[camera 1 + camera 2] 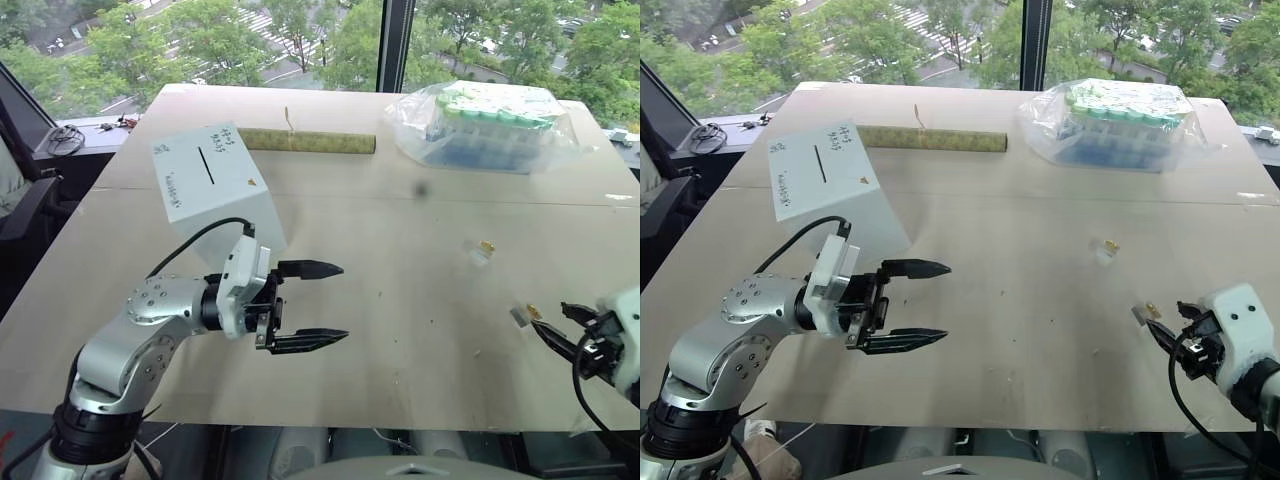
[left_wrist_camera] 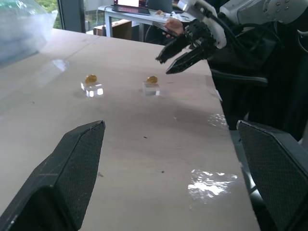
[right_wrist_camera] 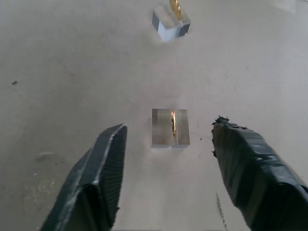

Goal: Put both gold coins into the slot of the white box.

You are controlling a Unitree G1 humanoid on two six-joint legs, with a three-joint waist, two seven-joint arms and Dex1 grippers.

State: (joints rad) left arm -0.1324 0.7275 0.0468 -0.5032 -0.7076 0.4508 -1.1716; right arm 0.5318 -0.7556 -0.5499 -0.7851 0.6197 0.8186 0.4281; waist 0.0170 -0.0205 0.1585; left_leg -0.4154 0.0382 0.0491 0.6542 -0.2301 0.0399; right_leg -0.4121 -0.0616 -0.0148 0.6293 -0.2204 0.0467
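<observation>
counter (image 1: 400,330): broad pale surface carrying everything; places below are given from the white box.
white box (image 1: 215,190): stands tilted at the counter's left, its slot (image 1: 208,166) on the upper face, so a coin must arrive edge-on and in line with that slit.
left gripper (image 1: 312,305): hangs just in front of the white box, fingers spread wide and empty, pointing across toward the right; it plays no part in this step.
right gripper (image 1: 550,328): far to the right of the white box, near the counter's front edge; jaws apart and holding nothing, still above and short of the nearer coin's stand.
clear stands (image 3: 170,127): small plastic blocks, each holding a coin upright on edge.
gold coins: both well right of the white box; nearer one (image 3: 173,124) lies just beyond and below the right fingertips, farther one (image 1: 487,245) a little closer to the white box.
step in hand: likely the first pick, nearer coin.
doing it well: centre the fingers on the coin's flat faces, not the block, close gently and lift straight up; a skewed pinch could flick the coin or drag the stand along.
</observation>
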